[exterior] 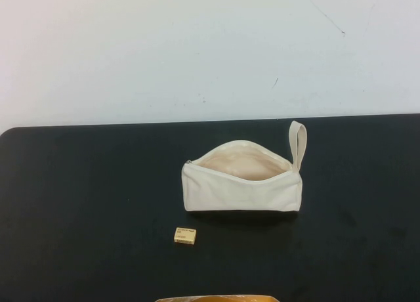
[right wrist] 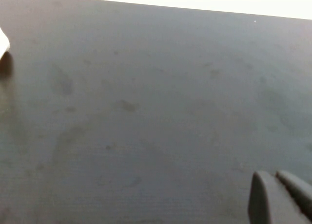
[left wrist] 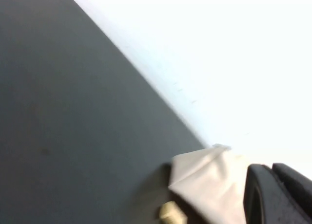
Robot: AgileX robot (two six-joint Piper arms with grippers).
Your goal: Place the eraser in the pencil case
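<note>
The pencil case (exterior: 241, 184) is a cream canvas pouch standing mid-table, its zip open and the beige lining showing, with a loop strap (exterior: 298, 144) at its right end. The eraser (exterior: 185, 236) is a tiny pale-yellow block lying on the mat just in front of the pouch's left end, apart from it. Neither arm shows in the high view. In the left wrist view, my left gripper (left wrist: 270, 168) is shut and empty, off to the side of the pencil case (left wrist: 207, 182) and the eraser (left wrist: 171, 214). My right gripper (right wrist: 272, 174) is shut and empty above bare mat.
The black mat (exterior: 79, 210) covers the table, with a white wall behind its far edge. A yellow-brown object (exterior: 216, 299) pokes in at the near edge of the high view. A pale scrap (right wrist: 3, 44) shows at the edge of the right wrist view.
</note>
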